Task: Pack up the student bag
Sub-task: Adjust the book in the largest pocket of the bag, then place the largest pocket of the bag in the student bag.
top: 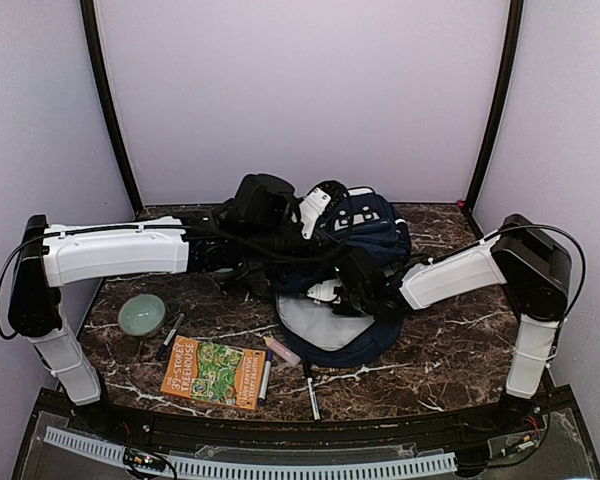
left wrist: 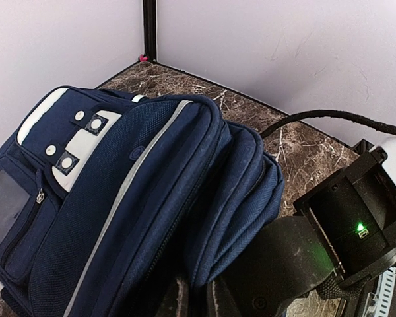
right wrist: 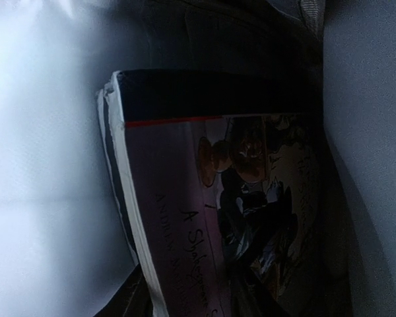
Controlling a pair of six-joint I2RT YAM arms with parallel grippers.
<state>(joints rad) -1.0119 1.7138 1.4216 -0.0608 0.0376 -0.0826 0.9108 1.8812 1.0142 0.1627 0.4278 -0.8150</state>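
Observation:
The student bag (top: 372, 226), navy blue with white stripes, lies at the middle of the table, its flap open and the pale grey lining (top: 315, 322) showing. My left gripper (top: 302, 236) reaches across to the bag's top. In the left wrist view, the left gripper (left wrist: 197, 290) is shut on a fold of the bag (left wrist: 119, 198). My right gripper (top: 366, 280) is down in the bag's mouth. In the right wrist view, a paperback book (right wrist: 185, 198) stands between the right gripper's (right wrist: 198, 294) fingers inside the dark bag, and the gripper is part open.
A green bowl (top: 142, 313) sits at the left. An orange book (top: 215, 372) lies on the table near the front edge. Pens (top: 170, 335) (top: 311, 388) and a pale marker (top: 281, 350) lie close by. The right arm (left wrist: 356, 224) is beside the bag.

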